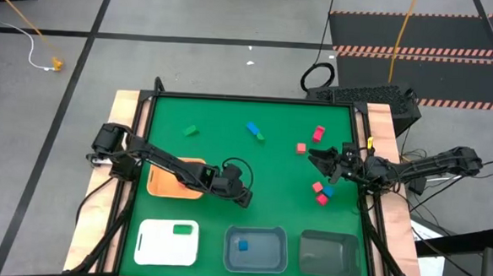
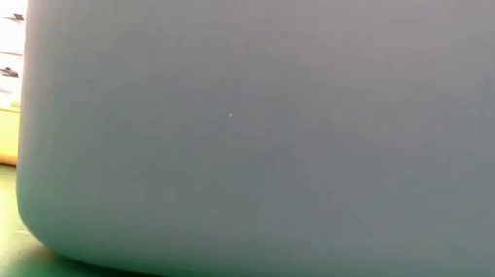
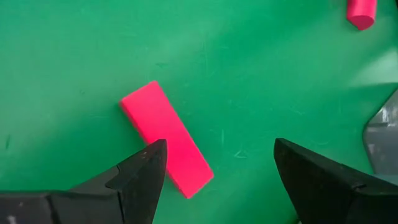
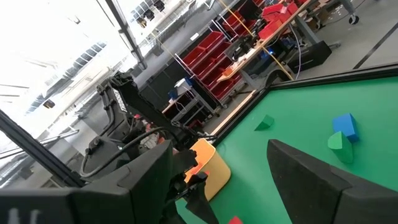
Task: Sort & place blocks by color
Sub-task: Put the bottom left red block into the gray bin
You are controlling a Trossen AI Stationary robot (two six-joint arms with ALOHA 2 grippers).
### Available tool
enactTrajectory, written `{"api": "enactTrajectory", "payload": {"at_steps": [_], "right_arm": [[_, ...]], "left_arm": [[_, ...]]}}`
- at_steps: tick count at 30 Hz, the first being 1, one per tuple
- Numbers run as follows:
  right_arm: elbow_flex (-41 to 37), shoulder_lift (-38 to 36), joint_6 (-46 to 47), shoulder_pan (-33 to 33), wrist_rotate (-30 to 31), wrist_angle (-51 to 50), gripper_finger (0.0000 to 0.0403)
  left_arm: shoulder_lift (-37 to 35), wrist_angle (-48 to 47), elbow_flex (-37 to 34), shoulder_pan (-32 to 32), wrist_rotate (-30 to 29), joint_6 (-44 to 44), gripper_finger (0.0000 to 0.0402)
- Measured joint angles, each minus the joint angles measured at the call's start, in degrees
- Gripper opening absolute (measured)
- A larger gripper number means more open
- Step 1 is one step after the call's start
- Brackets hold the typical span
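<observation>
Small blocks lie scattered on the green mat (image 1: 228,158): a green block (image 1: 189,131), a blue block (image 1: 252,128) beside a green one (image 1: 260,137), two red blocks (image 1: 318,133) (image 1: 301,147), and a red-and-blue cluster (image 1: 322,193). My left gripper (image 1: 242,193) (image 3: 214,168) is open over a flat red bar (image 3: 165,137), which the gripper hides in the high view. My right gripper (image 1: 317,159) (image 4: 217,180) is open and holds nothing, between the cluster and the red blocks in the high view. My left gripper comes from above, pointing down. One fingertip (image 3: 152,162) stands over the red bar's long edge (image 3: 180,163), near its middle. The bar lies flat on the mat, and I cannot tell whether the finger touches it.
An orange tray (image 1: 177,178) sits under the left arm. Along the near edge stand a white tray (image 1: 152,243) holding a green block (image 1: 182,230), a blue-grey tray (image 1: 274,256) holding a blue block (image 1: 242,245), and a grey tray (image 1: 329,254). A tray wall (image 2: 279,124) fills the low view.
</observation>
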Motion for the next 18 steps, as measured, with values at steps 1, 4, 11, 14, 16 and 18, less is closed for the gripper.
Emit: {"api": "enactTrajectory", "payload": {"at_steps": [1, 4, 11, 14, 16, 18], "right_arm": [[0.01, 0.0, 0.0, -0.01, 0.0, -0.02, 0.0254], [-0.01, 0.0, -0.04, 0.0, 0.0, -0.02, 0.0254], [0.0, 0.0, -0.01, 0.0, 0.0, 0.02, 0.0254], [0.01, 0.0, -0.04, 0.0, 0.0, 0.02, 0.0254], [0.01, 0.0, -0.01, -0.01, 0.0, 0.02, 0.0254], [0.01, 0.0, 0.0, 0.01, 0.0, 0.0, 0.0254]], "left_arm": [[0.33, 0.32, 0.0, -0.05, -0.02, -0.65, 0.0294], [1.77, 0.59, 0.04, -0.39, 0.03, -3.14, 0.0294], [3.68, 1.11, 0.03, -0.47, 0.52, -7.74, 0.0294], [3.98, 1.04, 0.04, -0.45, 0.52, -8.68, 0.0294], [4.62, 1.74, 0.07, -0.21, 0.48, -8.62, 0.0294], [4.68, 1.69, 0.11, 0.04, 0.57, -8.22, 0.0294]]}}
